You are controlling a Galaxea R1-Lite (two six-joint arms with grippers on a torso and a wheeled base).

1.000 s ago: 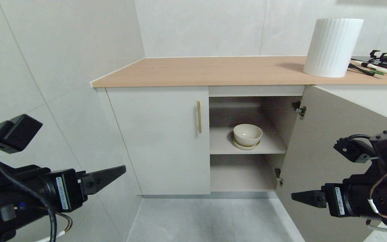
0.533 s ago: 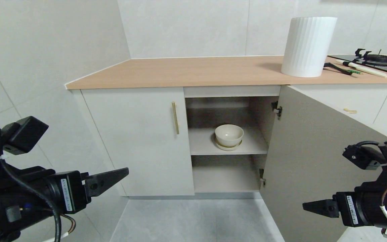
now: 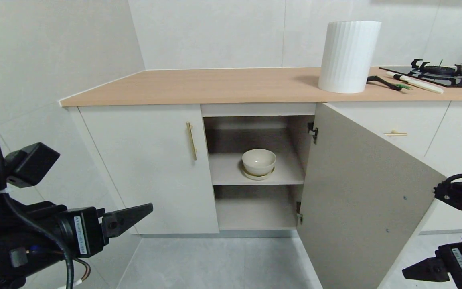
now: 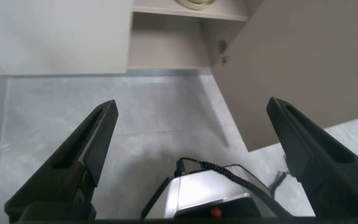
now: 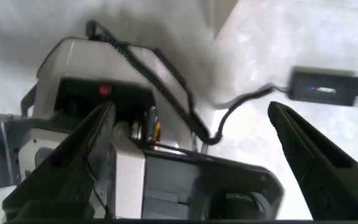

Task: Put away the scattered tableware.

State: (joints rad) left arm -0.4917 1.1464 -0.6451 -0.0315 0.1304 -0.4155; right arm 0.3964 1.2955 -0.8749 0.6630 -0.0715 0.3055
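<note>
Swung right along the counter (image 3: 215, 86), left gripper (image 4: 191, 104) and right gripper (image 5: 190, 106) both spread empty; best steered clear of the door (image 3: 359, 192) near the latter, toward utensils (image 3: 413, 83) beyond.

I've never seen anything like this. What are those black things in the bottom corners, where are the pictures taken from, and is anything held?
They are the robot's two arms, each ending in a two-fingered claw. The big picture comes from a camera on its head: left claw lower left, right claw lower right. The other two come from wrist cameras, looking past each claw towards the floor. Both claws are open and empty. Ahead, a cupboard door stands open; a bowl sits on a small plate on the upper shelf. On the worktop are a white ribbed jar and utensils beside it.
</note>
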